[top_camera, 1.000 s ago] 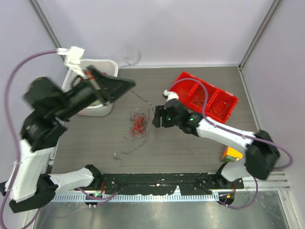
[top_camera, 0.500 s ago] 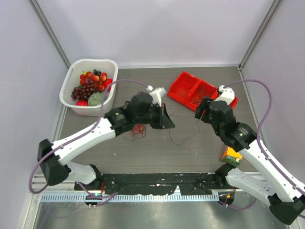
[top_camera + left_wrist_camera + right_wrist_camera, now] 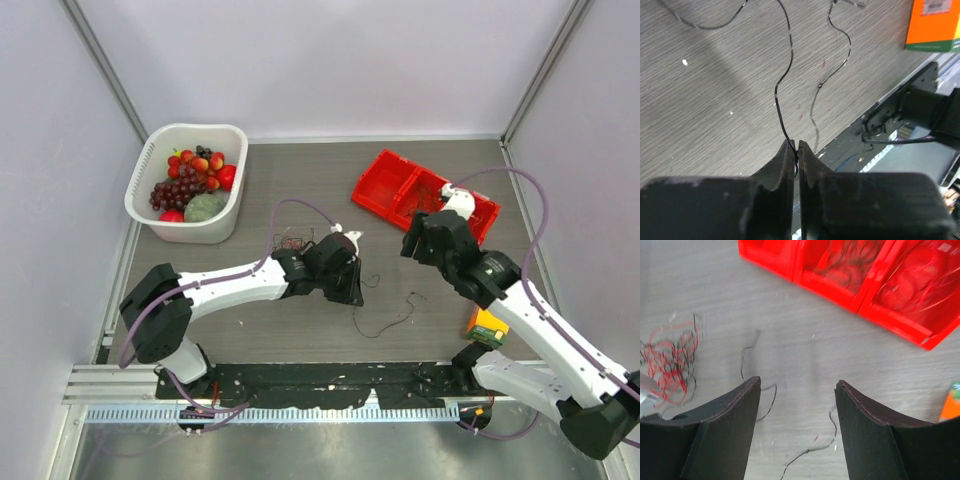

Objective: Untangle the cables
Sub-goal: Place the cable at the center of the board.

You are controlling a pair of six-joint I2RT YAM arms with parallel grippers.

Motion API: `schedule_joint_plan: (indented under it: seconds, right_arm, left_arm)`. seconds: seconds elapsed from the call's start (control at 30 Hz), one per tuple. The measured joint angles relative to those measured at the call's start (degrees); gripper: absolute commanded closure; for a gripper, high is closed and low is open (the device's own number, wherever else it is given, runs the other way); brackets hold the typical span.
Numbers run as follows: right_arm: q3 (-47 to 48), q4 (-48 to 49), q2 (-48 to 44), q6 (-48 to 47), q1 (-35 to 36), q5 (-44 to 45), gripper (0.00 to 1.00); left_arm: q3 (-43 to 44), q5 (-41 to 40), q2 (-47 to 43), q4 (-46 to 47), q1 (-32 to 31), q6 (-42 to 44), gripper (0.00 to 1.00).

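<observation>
The cables (image 3: 290, 243) are a small tangle of thin red and dark wires on the table, partly behind my left arm; the right wrist view shows the tangle (image 3: 670, 360) at its left edge. My left gripper (image 3: 352, 292) is low over the table, right of the tangle, and shut on one thin black wire (image 3: 782, 85) that runs away across the wood. A loose black wire (image 3: 385, 315) curls to its right. My right gripper (image 3: 415, 245) hovers open above the table near the red bin, with nothing between its fingers (image 3: 860, 410).
A red three-part bin (image 3: 420, 195) holding more wires stands at the back right. At the back left is a white basket (image 3: 232, 140) of fruit. An orange box (image 3: 487, 327) lies by the right arm's base, near the front rail.
My left arm has come down from beside the basket to the table right of the tangle, gripping a black wire. My right gripper has drawn back from the tangle toward the red bin.
</observation>
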Motion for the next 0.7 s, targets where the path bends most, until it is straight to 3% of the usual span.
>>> schedule_joint_plan:
  seconds: [0.2,0.27,0.5,0.7]
  right_arm:
    - [-7.45,-0.28,4.39,5.22,-0.02,-12.5,0.31]
    - [-11.39,-0.46,4.24,7.98,-0.02,-16.11,0.3]
    - [-18.16,1.14,6.32,13.57,-0.46,-23.34,0.3]
    - [-23.89,11.21,10.45,11.52,-0.48,-30.67,0.28]
  left_arm:
    - [-7.08,0.04,-1.25,4.59,0.0,-0.07,0.43]
    - [-10.38,0.09,-3.61,5.79,-0.02,-0.2,0.34]
    - [-15.91,0.0,-16.0,7.67,-0.11,0.09,0.28]
    - [-19.56,-1.64,-29.03,7.72,-0.11,0.13,0.25]
